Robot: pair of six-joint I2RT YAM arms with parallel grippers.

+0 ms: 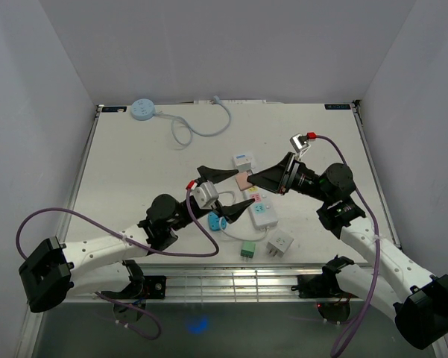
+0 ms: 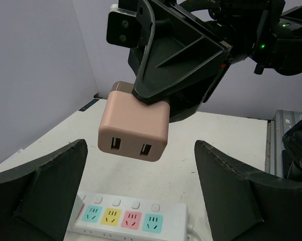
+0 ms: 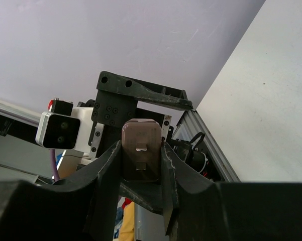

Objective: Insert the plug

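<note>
Left gripper [image 2: 140, 143] is spread wide and holds nothing, its fingers either side of the pink plug [image 2: 133, 123], ready, I'd say, to take it over. The plug hangs just ahead of those fingers, clear above the power strip [image 2: 135, 218] lying beneath them. On the right, the right gripper [image 1: 255, 179] pinches the plug by its sides, holding it aloft, likely for a re-grip before insertion.

You're looking at a plain little booth
Pale lavender-grey walls [image 1: 224, 45] are boxing in your white table [image 1: 127, 171] on three sides, soft even light is falling over it, and a ribbed metal rail [image 1: 231, 282] is running along the near edge.
</note>
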